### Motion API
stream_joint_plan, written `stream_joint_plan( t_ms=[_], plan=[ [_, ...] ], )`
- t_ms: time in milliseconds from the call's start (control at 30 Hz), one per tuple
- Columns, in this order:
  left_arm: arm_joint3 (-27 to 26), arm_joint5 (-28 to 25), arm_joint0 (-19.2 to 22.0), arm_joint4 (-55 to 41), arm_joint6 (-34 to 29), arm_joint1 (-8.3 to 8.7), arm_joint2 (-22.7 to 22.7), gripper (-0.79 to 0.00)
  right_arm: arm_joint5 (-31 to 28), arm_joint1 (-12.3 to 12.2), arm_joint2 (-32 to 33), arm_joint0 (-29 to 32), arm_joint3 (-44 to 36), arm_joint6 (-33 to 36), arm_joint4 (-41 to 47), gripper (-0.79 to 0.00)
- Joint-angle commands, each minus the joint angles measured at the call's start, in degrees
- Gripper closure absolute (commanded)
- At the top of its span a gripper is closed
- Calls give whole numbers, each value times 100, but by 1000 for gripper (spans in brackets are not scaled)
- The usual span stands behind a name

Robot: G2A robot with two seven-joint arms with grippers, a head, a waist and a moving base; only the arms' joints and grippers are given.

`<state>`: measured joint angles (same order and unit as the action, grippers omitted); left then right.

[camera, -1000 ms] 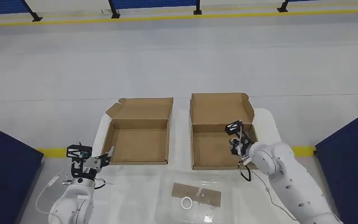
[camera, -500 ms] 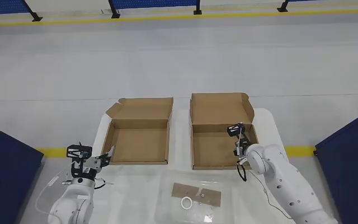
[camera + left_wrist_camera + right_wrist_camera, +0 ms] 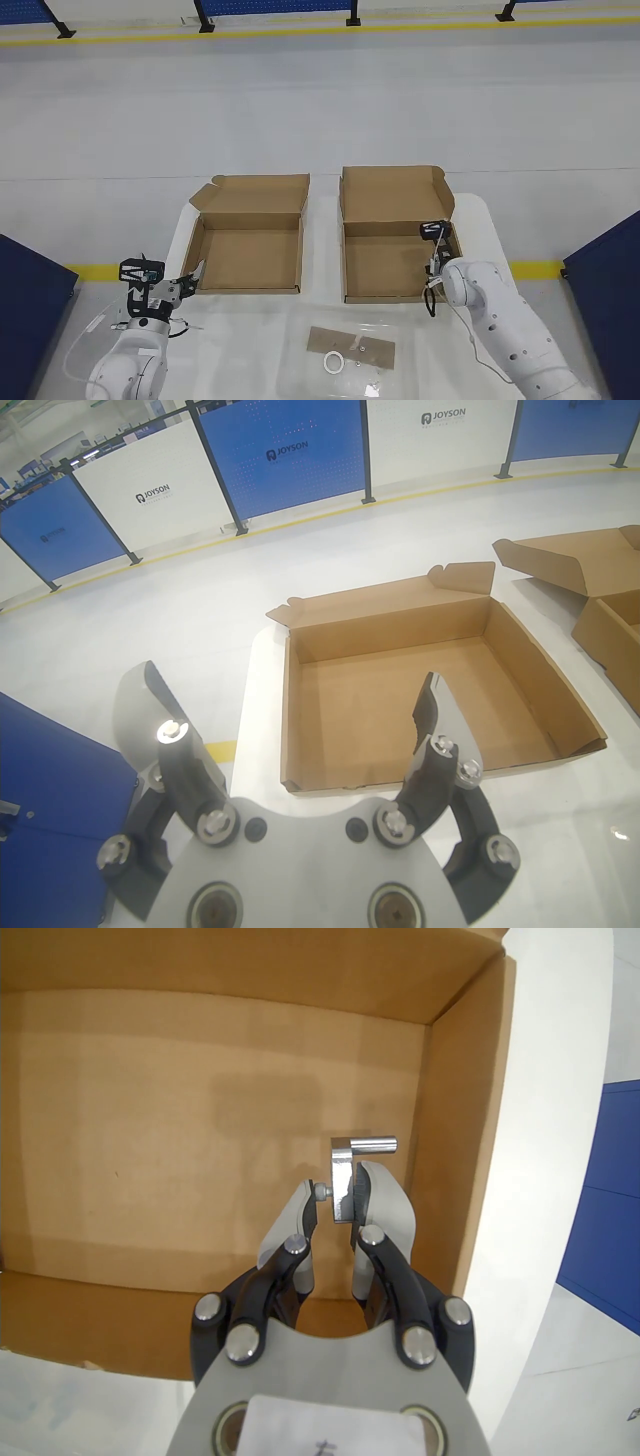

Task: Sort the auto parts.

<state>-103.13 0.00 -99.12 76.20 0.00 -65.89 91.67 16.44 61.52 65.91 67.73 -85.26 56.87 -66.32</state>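
Nearest to the robot, the clear crinkled plastic bag [image 3: 300, 345], with a flat brown cardboard strip [image 3: 350, 345] and a small white ring [image 3: 333, 363] on it, lies on the white table [image 3: 322, 250] just as it lay a second ago. The left gripper [image 3: 287, 677] has not moved either. Its jaws stand wide apart and hold nothing, just before the near corner of the left brown cardboard box [image 3: 400, 700].

The change is at the right gripper [image 3: 340, 1184]. Over the last second it has slid sideways above the right brown cardboard box [image 3: 460, 1128], from further inside toward the box's right wall. Its jaws stay closed on a small L-shaped silver metal part [image 3: 372, 1144], which hangs over the box floor close to that wall. This probably means the part is almost at its drop place, and the release is the step that remains.

The part is hard and shiny: a flat plate, a polished round pin standing off at a right angle, and a small bolt head on the other face. The jaw pads are black and ribbed. Both boxes are shallow and matte, with their lids folded back on the far side.
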Motion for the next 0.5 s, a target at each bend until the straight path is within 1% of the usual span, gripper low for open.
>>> stream_joint_plan(
  t_ms=[0, 467],
  plan=[
    [0, 0, 0, 0, 0, 0, 0, -785, 7, 15, -9, -4, 35, -12, 2, 0],
    [0, 0, 0, 0, 0, 0, 0, -785, -21, 106, -29, -122, 297, 73, -61, 0]
  ],
)
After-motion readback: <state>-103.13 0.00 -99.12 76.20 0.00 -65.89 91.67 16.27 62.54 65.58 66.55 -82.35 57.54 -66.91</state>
